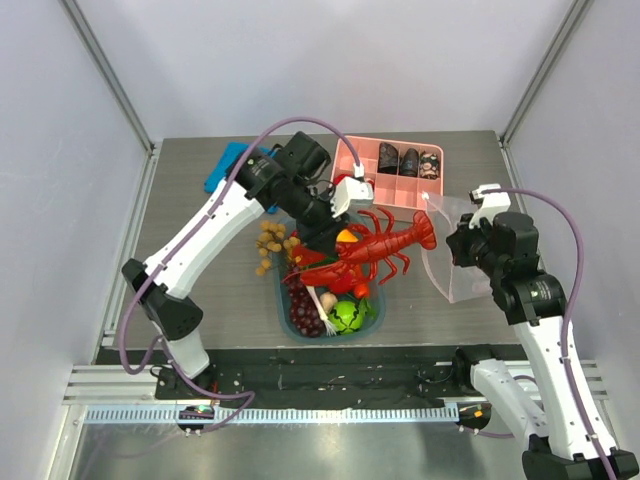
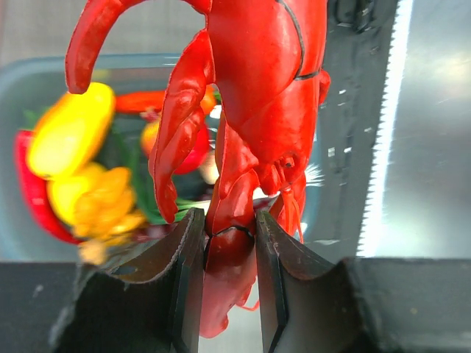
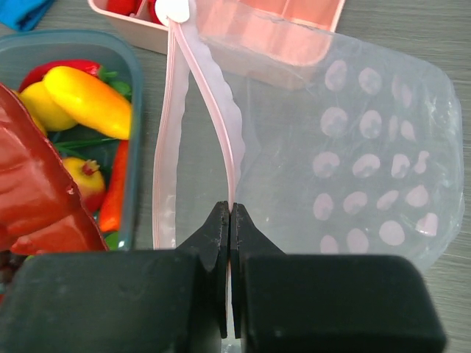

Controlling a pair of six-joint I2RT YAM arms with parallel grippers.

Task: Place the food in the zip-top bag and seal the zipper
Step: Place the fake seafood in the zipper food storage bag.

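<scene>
While the left arm bends over the tub [image 1: 283, 290], left fingers [image 2: 184, 272] pinching the red lobster [image 1: 385, 245], right fingers [image 3: 217, 228] clamp the clear bag's [image 3: 353, 147] gaping pink zipper [image 3: 213, 95]

The left arm [image 1: 205, 235] and right arm [image 1: 560, 370] wear white shells with black joints; a lilac cable [image 1: 300, 121] loops along each. The left tool [image 2: 229, 224] and right tool [image 3: 230, 213] have matte black wedge fingers [image 2: 188, 287].
</scene>
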